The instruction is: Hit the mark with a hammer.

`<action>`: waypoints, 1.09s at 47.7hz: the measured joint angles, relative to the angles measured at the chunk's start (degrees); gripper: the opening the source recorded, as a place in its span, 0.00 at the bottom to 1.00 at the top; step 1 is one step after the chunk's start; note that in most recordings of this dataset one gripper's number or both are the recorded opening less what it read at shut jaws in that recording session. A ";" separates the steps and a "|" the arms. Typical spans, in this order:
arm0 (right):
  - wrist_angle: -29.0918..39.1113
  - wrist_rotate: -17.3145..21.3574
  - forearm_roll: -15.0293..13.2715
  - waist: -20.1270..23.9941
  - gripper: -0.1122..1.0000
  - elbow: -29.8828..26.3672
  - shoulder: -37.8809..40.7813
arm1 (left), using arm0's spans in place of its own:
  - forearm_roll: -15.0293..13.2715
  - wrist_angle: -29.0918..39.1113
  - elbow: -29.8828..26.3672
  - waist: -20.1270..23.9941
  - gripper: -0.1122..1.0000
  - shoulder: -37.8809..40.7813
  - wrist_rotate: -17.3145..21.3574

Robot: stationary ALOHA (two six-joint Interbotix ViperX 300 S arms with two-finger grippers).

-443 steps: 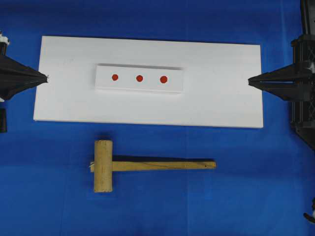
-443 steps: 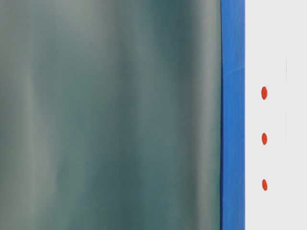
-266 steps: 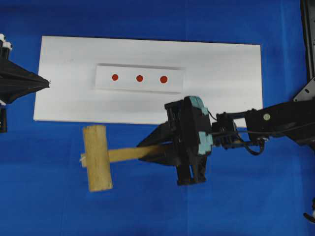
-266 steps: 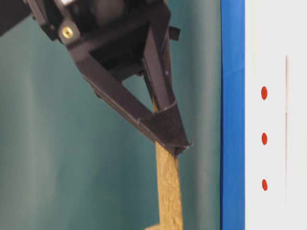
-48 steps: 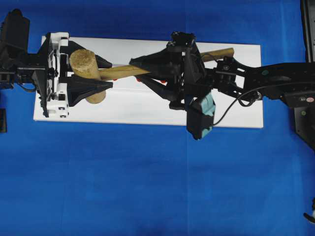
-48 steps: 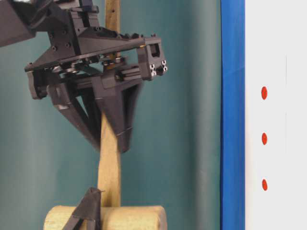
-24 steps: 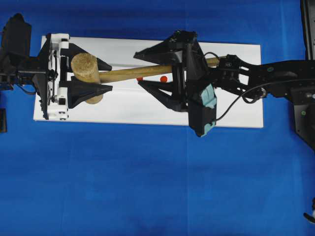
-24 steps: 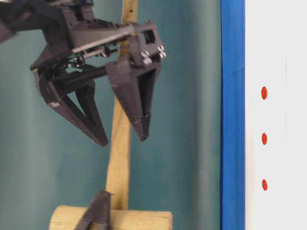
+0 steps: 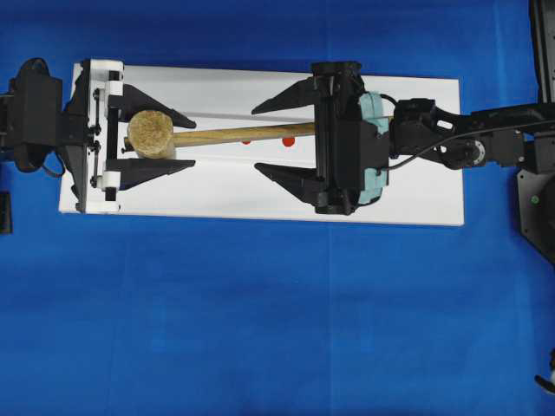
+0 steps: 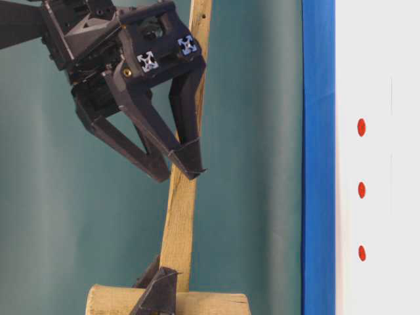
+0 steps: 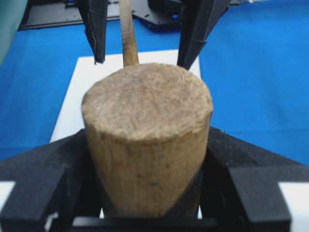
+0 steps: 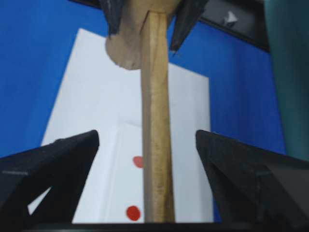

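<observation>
Presently: left gripper (image 9: 149,135) clamped on the hammer (image 9: 152,134) head, carrying it above the white board's (image 9: 416,191) left end. Right gripper (image 9: 270,139) spread wide, astride the handle without touching, probably repositioning. Red marks (image 10: 361,190) lie beneath the handle.

The hammer (image 9: 217,135) handle's far end vanishes behind the right gripper (image 9: 264,139) at centre frame overhead, and it covers the left red mark.
</observation>
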 measured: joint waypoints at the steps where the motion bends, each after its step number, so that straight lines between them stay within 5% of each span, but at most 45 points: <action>1: 0.00 0.00 0.09 0.00 0.96 0.00 0.09 | -0.09 0.00 -0.09 0.00 0.49 0.00 0.00; 15: 0.18 0.00 2.72 -1.14 0.90 0.00 1.32 | -0.09 0.00 -0.09 -0.97 0.49 0.00 0.00; 31: 1.93 0.09 2.72 -0.88 0.14 0.00 2.20 | 0.00 -0.09 0.00 -1.58 0.49 0.00 0.00; 52: 2.29 0.35 2.90 -1.05 0.12 0.00 2.20 | 0.18 0.00 0.00 -1.67 0.49 0.00 1.41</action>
